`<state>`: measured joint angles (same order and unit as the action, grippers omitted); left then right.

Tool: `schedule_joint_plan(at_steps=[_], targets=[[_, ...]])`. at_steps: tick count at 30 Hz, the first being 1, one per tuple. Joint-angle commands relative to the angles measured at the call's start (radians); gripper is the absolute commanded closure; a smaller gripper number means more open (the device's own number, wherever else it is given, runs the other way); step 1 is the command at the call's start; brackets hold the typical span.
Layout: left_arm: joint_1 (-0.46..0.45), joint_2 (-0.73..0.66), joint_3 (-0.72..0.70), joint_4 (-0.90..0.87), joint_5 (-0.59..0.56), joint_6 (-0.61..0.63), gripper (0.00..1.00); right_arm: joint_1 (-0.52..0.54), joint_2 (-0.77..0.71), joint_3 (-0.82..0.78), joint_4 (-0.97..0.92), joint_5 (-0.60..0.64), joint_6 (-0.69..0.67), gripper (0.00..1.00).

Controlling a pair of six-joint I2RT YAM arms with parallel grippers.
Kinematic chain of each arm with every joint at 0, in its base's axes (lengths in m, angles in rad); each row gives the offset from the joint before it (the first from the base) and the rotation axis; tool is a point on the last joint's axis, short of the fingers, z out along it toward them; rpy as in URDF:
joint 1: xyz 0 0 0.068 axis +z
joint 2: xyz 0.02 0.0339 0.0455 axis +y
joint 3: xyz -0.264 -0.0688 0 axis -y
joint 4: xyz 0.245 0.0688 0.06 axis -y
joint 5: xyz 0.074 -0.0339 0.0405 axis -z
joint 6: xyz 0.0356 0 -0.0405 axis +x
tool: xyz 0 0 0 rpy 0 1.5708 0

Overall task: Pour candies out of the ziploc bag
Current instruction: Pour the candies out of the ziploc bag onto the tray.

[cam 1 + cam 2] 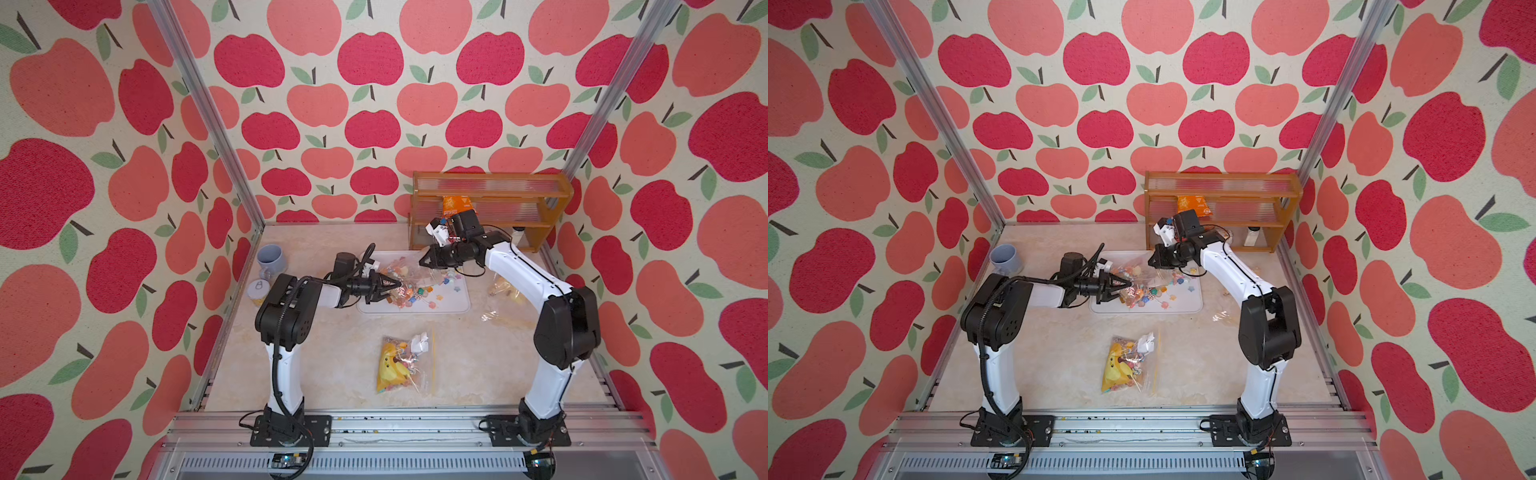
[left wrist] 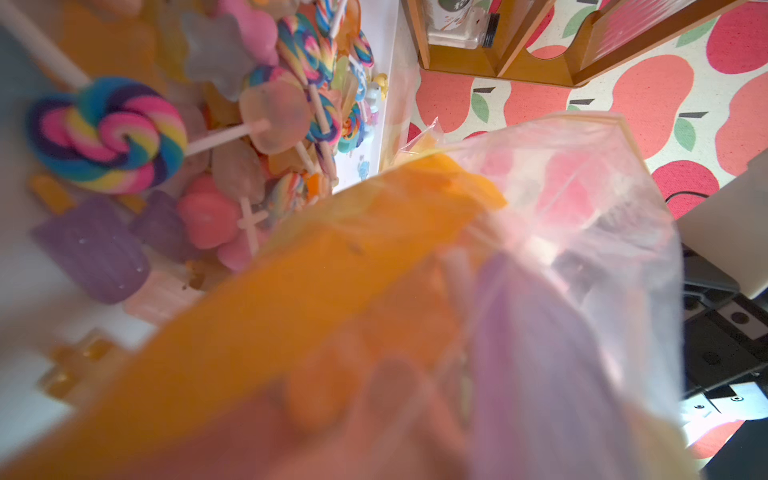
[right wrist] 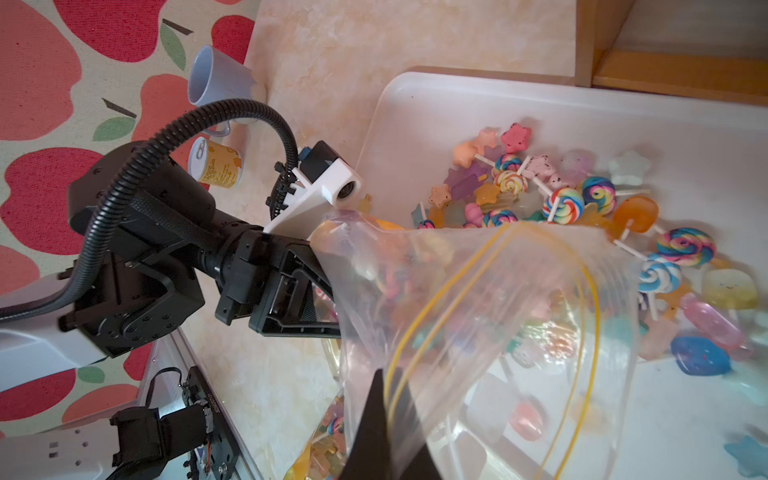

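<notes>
Ziploc bag [image 3: 478, 316] held above white tray [image 1: 459, 301], stretched between both grippers. Left gripper [image 1: 394, 286] clamped on one bag edge. Right gripper [image 1: 423, 261] pinched tight on opposite edge. Candies [image 3: 557, 199] heaped on tray beside and beneath bag. More seen through plastic; inside or behind cannot be told.
</notes>
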<state>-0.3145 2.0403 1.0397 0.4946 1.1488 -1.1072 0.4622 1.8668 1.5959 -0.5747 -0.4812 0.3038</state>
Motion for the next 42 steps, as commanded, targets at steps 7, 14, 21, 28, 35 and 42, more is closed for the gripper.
schedule_joint_plan(at_steps=[7, 14, 21, 28, 35, 42], targets=[[0.014, -0.048, 0.097, -0.287, 0.005, 0.149, 1.00, -0.065, 0.074, -0.017, 0.054, 0.020, -0.007, 1.00], [0.015, -0.069, 0.169, -0.438, 0.003, 0.223, 1.00, -0.086, 0.141, 0.003, 0.059, 0.029, -0.021, 1.00], [0.017, -0.083, 0.238, -0.570, -0.001, 0.280, 1.00, -0.094, 0.184, 0.006, 0.082, 0.030, -0.015, 1.00], [0.033, -0.087, 0.323, -0.722, -0.003, 0.348, 1.00, -0.096, 0.214, -0.003, 0.102, 0.041, -0.015, 1.00], [0.044, -0.079, 0.450, -0.925, -0.009, 0.446, 1.00, -0.096, 0.233, -0.012, 0.128, 0.043, -0.001, 1.00], [0.065, -0.074, 0.491, -1.011, -0.008, 0.492, 1.00, -0.093, 0.243, -0.017, 0.162, 0.017, 0.021, 1.00]])
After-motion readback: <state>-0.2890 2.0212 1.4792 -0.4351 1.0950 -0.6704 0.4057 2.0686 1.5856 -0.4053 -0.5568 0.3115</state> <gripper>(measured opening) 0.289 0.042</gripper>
